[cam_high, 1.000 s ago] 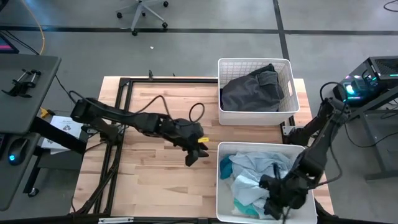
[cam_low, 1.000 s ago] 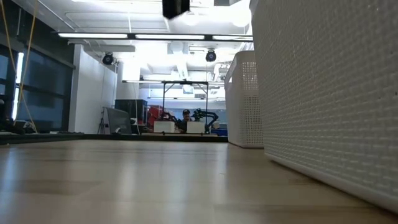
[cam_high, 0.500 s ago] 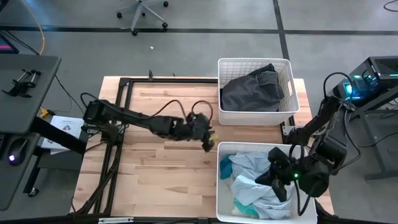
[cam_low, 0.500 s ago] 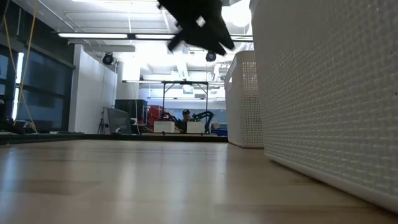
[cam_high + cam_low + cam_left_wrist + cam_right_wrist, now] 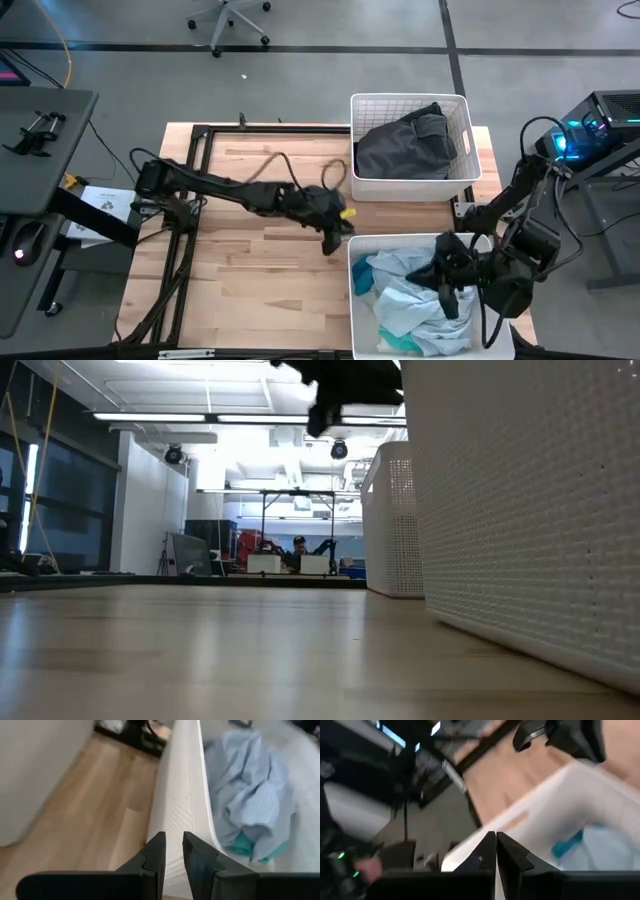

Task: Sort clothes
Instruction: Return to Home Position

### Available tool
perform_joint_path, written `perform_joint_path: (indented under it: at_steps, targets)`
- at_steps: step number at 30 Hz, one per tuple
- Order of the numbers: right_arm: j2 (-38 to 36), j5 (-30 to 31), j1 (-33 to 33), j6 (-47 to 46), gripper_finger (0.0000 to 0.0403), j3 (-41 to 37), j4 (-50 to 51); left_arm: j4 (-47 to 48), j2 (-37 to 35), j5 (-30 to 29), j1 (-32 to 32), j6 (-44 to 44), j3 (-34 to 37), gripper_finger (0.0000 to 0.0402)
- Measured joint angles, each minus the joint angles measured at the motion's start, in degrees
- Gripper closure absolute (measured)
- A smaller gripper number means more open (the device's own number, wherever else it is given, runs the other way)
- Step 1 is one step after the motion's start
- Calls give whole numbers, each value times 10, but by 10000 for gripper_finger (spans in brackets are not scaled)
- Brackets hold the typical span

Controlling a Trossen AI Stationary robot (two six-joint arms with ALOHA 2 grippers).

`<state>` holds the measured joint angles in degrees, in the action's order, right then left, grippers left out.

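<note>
Dark clothes (image 5: pixel 405 145) lie heaped in the far white slatted bin (image 5: pixel 462 110). Pale blue, white and teal clothes (image 5: pixel 400 295) lie in the near white bin (image 5: pixel 352 290); the left wrist view shows the pale blue cloth (image 5: pixel 250 785) and some teal (image 5: pixel 245 847). My left gripper (image 5: pixel 333 238) hangs above the table just outside the near bin's left wall (image 5: pixel 182 795), with a narrow gap between its fingers, and is empty. It also shows in the low view (image 5: pixel 350 380). My right gripper (image 5: pixel 440 290) is shut and empty above the clothes in the near bin, pointing toward the table's left.
The two bins stand along the table's right side, the far one behind the near one. The near bin's wall (image 5: pixel 530 510) fills the right of the low view. Bare wood (image 5: pixel 260 280) lies to the left. A black frame (image 5: pixel 200 135) edges the table's far left.
My left gripper has gone toward the table's right edge, up to the near bin's left wall. My right gripper has moved from the bin's near side toward the far edge, over the bin's middle, and has turned toward the table's left.
</note>
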<state>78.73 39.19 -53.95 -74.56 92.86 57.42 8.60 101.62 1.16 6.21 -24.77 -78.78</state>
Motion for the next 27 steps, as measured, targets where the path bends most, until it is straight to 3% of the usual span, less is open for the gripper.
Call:
perform_joint_path:
  at_steps: [6, 11, 15, 18, 21, 24, 27]
  targets:
    - [-34, 127, 1, -2, 402, 12, 103, 86, -90, -4, -17, 0, 0, 349]
    - [-97, 135, 27, 12, 402, -23, 191, 140, -177, -6, -17, 19, 0, 349]
    - [-187, 133, 50, 91, 403, -133, 80, 171, -239, -34, -15, 25, 0, 349]
    - [-264, 129, 88, 189, 403, -260, -116, 203, -278, -70, -11, 25, 0, 349]
    - [-321, 43, 173, 359, 403, -396, -404, 232, -307, -96, -8, 25, 1, 349]
    - [-332, -127, 311, 498, 403, -497, -669, 249, -328, -116, -8, 25, 1, 349]
    - [-328, -286, 431, 540, 403, -549, -762, 251, -340, -123, -8, 25, 1, 349]
